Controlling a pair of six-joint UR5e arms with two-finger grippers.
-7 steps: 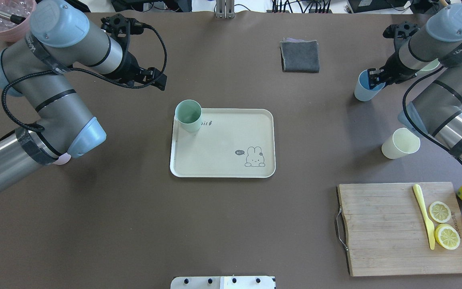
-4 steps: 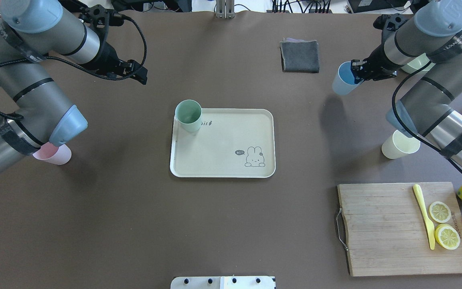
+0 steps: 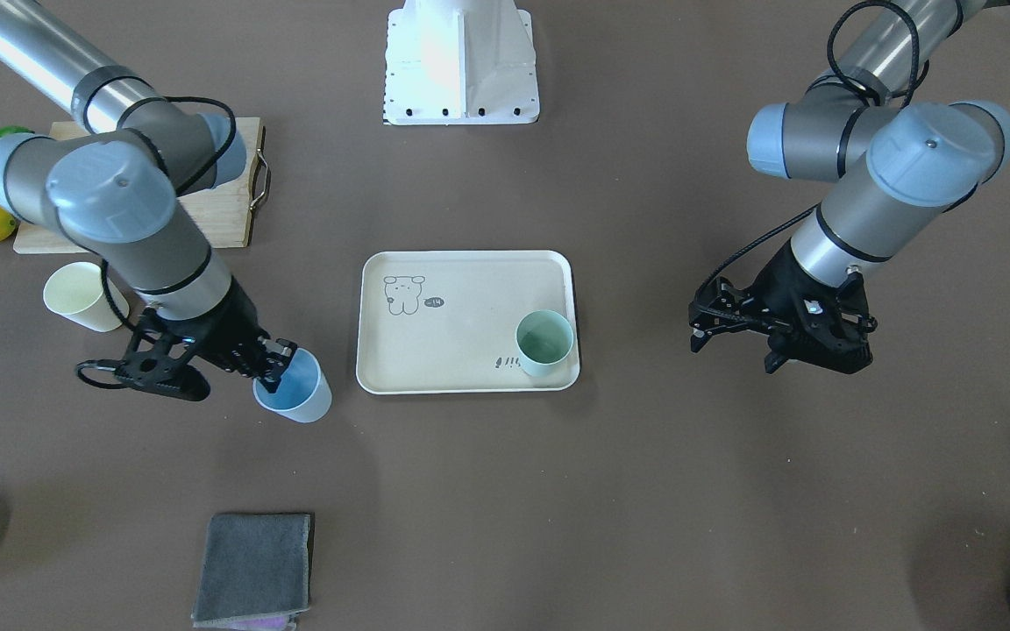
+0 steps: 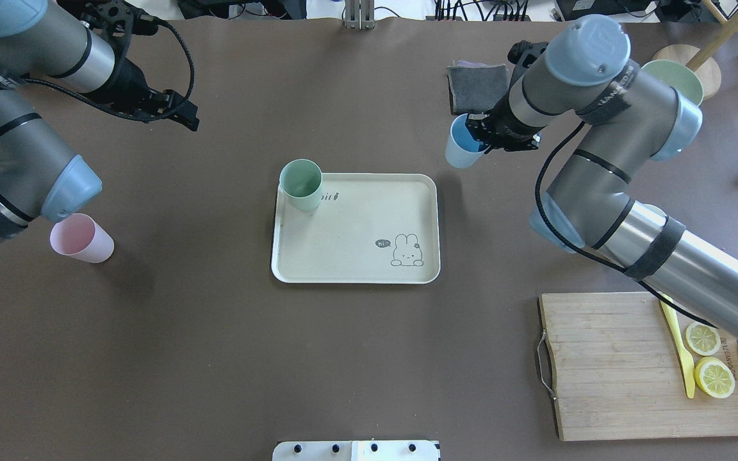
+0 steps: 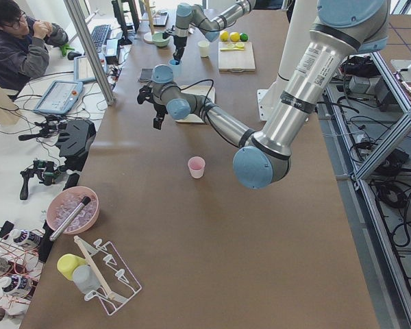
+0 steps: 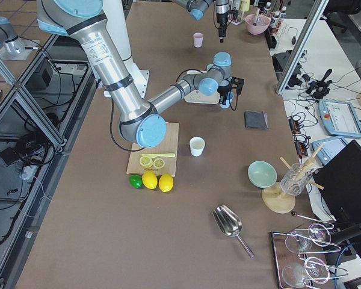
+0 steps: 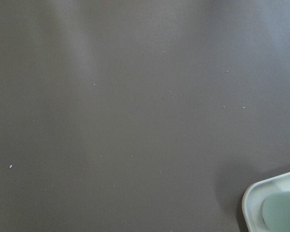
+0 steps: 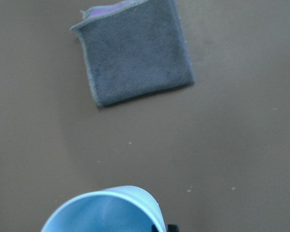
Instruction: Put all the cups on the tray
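Observation:
My right gripper (image 4: 481, 137) is shut on the rim of the blue cup (image 4: 462, 150) and holds it above the table, just off the tray's far right corner; the cup also shows in the right wrist view (image 8: 106, 212). The cream tray (image 4: 356, 256) lies mid-table. The mint green cup (image 4: 300, 184) stands upright in its far left corner. The pink cup (image 4: 81, 238) stands on the table at the left. The yellow cup (image 3: 84, 296) stands beside the right arm and is hidden in the overhead view. My left gripper (image 4: 183, 115) is open and empty, far left of the tray.
A grey cloth (image 4: 475, 89) lies behind the blue cup, partly under the right arm. A wooden cutting board (image 4: 606, 365) with lemon slices and a yellow knife is at the front right. A pale green bowl (image 4: 673, 77) is at the far right.
My right arm has carried the blue cup left, from the far right to near the tray's corner. My left arm has drawn back to the left, uncovering the pink cup.

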